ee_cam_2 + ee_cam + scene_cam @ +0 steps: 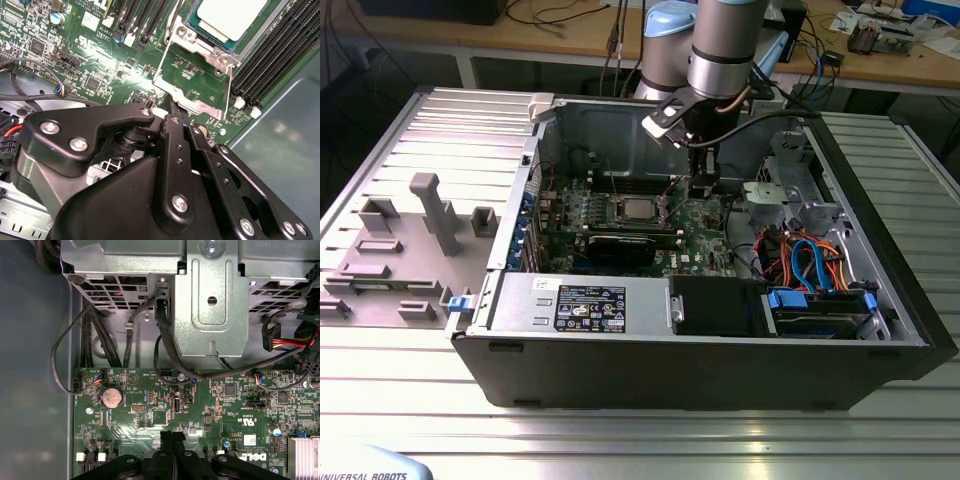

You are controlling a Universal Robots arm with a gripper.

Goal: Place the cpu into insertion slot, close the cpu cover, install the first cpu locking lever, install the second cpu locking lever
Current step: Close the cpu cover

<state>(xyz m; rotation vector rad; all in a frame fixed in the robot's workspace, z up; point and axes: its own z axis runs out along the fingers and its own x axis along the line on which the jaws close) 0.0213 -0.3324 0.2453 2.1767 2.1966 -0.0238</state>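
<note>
Gripper (703, 188), fingers (166, 442) pressed together, hung low over board (220, 410) just beside slot (220, 57), on exterior view's right of it, w/ cpu (227, 17) seated in that slot.

A ribbed metal table (620, 440) stands before a cluttered wooden desk (440, 35).

Deep green on the motherboard (235, 405), flecked with black chips and silver solder. Dull silver-grey on the cpu (230, 15), brighter silver on the cpu cover (205, 47). Black on the memory slots (280, 55) and the jaws, silver at their screw heads. Blue and orange on the cables (810, 255). Pale grey, ribbed in stripes, across the counter (620, 440).
</note>
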